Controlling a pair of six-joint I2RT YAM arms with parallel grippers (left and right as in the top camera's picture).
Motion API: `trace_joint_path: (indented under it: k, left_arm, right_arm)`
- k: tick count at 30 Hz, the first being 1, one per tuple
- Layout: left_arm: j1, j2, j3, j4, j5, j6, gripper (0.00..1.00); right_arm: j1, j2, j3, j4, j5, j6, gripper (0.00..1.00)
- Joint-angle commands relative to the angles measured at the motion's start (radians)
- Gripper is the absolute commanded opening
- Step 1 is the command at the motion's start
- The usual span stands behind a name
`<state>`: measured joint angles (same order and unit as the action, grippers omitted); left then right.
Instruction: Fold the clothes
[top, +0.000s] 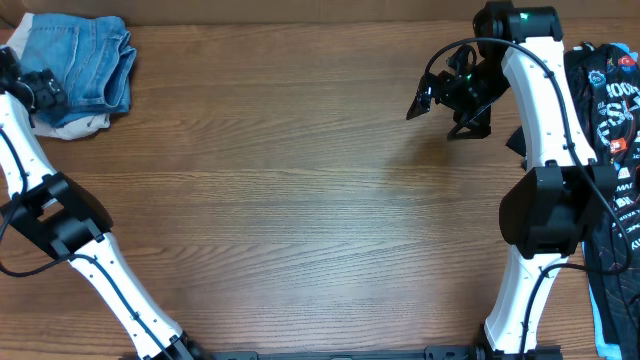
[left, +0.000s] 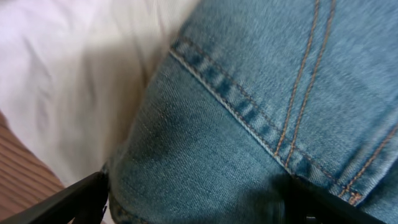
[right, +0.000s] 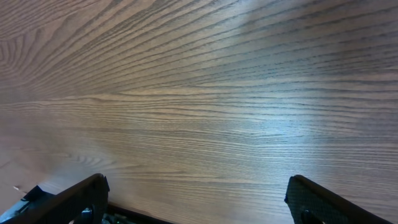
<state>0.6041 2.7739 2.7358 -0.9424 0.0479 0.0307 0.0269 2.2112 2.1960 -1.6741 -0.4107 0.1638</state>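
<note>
The folded light-blue jeans (top: 85, 60) lie at the table's far left corner on top of a pale beige garment (top: 75, 125). My left gripper (top: 40, 90) is at the pile's left edge. In the left wrist view its jaws stand wide, and my left gripper (left: 198, 199) straddles a fold of the denim jeans (left: 249, 106) beside the pale cloth (left: 74, 81). My right gripper (top: 440, 100) hovers open over bare wood at the far right, and the right wrist view shows nothing in my right gripper (right: 196, 199). A black printed tee (top: 610, 100) hangs at the right edge.
The wooden table (top: 300, 220) stretches between the two arms. A strip of pale-blue cloth (top: 598, 320) shows at the lower right, beside the right arm's base. The left arm runs along the left edge.
</note>
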Motion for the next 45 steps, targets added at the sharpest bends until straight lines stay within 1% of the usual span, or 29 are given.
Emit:
trace_joint_path:
  k: [1,4,8,10,20,24,31,35,38,45]
  left_arm:
    - [-0.002,0.006,-0.069,-0.005,0.004,-0.043,0.94]
    - [-0.005,0.006,-0.097,-0.001,0.034,-0.051,0.93]
    - [-0.022,0.006,-0.102,-0.013,0.094,-0.054,0.88]
    - [-0.039,0.006,-0.102,-0.023,0.111,-0.054,0.88]
    - [-0.169,0.006,-0.102,-0.06,0.101,-0.055,0.93]
    - [-0.209,0.006,-0.102,-0.06,0.102,-0.092,0.94]
    - [-0.248,0.005,-0.098,-0.072,0.108,-0.095,0.92]
    - [-0.258,0.004,-0.06,-0.128,0.107,-0.106,0.86]
    - [-0.26,0.0,-0.004,-0.185,0.111,-0.126,0.86]
    - [-0.26,-0.042,0.184,-0.297,0.137,-0.124,0.86]
  right_arm:
    - [0.006,-0.037,0.027,0.003,0.006,-0.004,0.96]
    - [0.006,-0.037,0.027,0.004,0.006,-0.005,0.96]
    - [0.006,-0.037,0.027,0.007,0.006,-0.007,0.96]
    - [0.006,-0.037,0.027,0.008,0.006,-0.007,0.96]
    - [0.006,-0.037,0.027,0.011,0.007,-0.011,0.95]
    - [0.006,-0.037,0.027,0.011,0.007,-0.014,0.95]
    - [0.006,-0.037,0.027,0.011,0.007,-0.03,0.95]
    - [0.006,-0.037,0.027,0.013,0.007,-0.03,0.95]
    - [0.006,-0.037,0.027,0.02,0.006,-0.03,0.95]
    - [0.006,-0.037,0.027,0.027,0.007,-0.03,0.96]
